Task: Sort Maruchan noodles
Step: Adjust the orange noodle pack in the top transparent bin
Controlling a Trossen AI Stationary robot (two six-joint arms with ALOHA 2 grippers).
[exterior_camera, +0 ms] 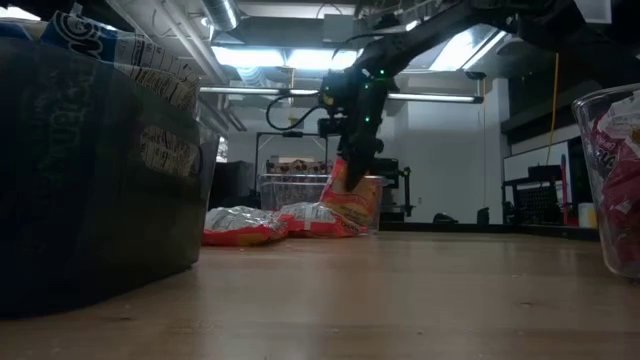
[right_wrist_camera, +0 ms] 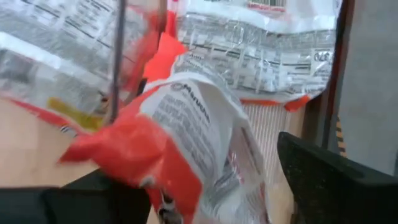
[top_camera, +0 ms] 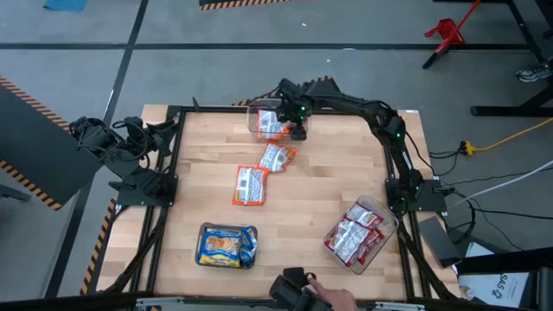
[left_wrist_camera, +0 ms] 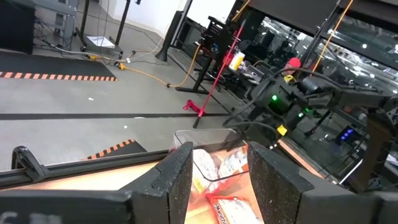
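Note:
My right gripper (top_camera: 296, 130) (exterior_camera: 350, 172) reaches to the clear tub (top_camera: 263, 119) at the table's far edge. Its fingers are open (right_wrist_camera: 199, 165) around an orange-red-and-white noodle packet (right_wrist_camera: 186, 137) (exterior_camera: 352, 205), which stands tilted with its lower end down by the tub. One more orange packet lies inside the tub (right_wrist_camera: 261, 43). Two orange packets (top_camera: 276, 157) (top_camera: 249, 185) lie flat mid-table. Blue-and-yellow packets fill a tub (top_camera: 226, 244) near the front. Red-and-white ones fill a tub (top_camera: 359, 231) at the right. My left gripper (left_wrist_camera: 221, 162) is parked open at the left edge (top_camera: 121, 149). My right gripper comes from above, slanting down, with its fingers spread either side of the packet's upper end. The packet's crumpled red edge (right_wrist_camera: 149, 186) lies against one finger (right_wrist_camera: 81, 202). The other finger (right_wrist_camera: 336, 180) stands just apart from it. The packet stands tilted below the gripper.
A person's hand (top_camera: 333, 296) with a dark object shows at the table's near edge. In the low view the blue packets' tub (exterior_camera: 90, 170) fills the left and the red-and-white tub (exterior_camera: 615, 180) the right. Bare wood lies between the two loose packets and the right-hand tub.

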